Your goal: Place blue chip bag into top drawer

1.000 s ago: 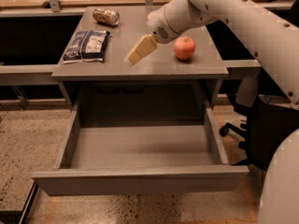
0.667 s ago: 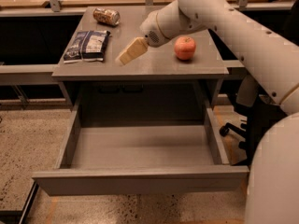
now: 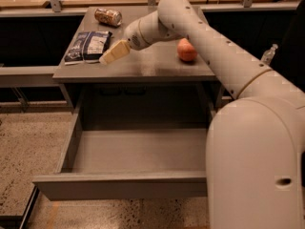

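Note:
The blue chip bag (image 3: 88, 46) lies flat on the left part of the grey desk top (image 3: 143, 66), dark navy with white label panels. My gripper (image 3: 110, 54) hangs just above the desk, right beside the bag's right edge, with its pale tips pointing down-left toward the bag. It holds nothing that I can see. The top drawer (image 3: 124, 185) is pulled fully open below the desk, wide, shallow and with nothing inside.
A brownish metal can (image 3: 107, 16) lies at the back left of the desk. A red-orange apple (image 3: 187, 50) sits on the right part. My arm reaches across from the right. A plastic bottle (image 3: 269, 54) stands to the far right.
My gripper has moved left across the desk, away from the apple, and now sits next to the chip bag. Bag, can, apple and drawer have not moved.

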Robot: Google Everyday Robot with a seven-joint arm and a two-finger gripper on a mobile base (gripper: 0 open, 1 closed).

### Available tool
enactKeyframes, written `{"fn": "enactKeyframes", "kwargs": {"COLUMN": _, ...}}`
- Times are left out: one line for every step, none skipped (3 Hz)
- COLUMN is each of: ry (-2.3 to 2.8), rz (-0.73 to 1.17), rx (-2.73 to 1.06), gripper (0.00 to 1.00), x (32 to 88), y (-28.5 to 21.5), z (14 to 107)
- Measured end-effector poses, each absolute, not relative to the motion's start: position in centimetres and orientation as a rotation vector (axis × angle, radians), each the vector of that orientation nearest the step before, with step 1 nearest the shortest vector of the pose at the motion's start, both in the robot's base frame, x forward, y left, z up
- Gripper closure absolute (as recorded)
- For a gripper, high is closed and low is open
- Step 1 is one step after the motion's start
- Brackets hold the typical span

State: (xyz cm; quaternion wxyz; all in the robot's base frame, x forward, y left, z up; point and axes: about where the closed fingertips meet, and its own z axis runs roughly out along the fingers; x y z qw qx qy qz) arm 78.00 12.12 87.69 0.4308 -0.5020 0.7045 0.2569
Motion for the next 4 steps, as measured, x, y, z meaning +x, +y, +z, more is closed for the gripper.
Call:
{"fn": "enactKeyframes", "kwargs": {"ry": 1.715, "rz": 0.649, "rx": -1.274, "gripper": 0.00, "x": 79.9, "y": 15.3, "z": 86.8}}
{"fn": "enactKeyframes", "kwargs": {"ry": 1.682, "rz": 0.648, "rx": -1.283, "gripper": 0.00, "x": 81.4, "y": 18.5, "z": 85.6}}
{"fn": "enactKeyframes", "kwargs": {"ry": 1.689, "rz": 0.631, "rx": -1.266, "gripper": 0.18, "x": 82.6, "y": 19.7, "z": 84.3}}
{"fn": "enactKeyframes", "kwargs": {"ry": 1.695, "rz": 0.595, "rx": -1.237, "gripper": 0.42, "x": 83.4, "y": 19.1, "z": 84.0}}
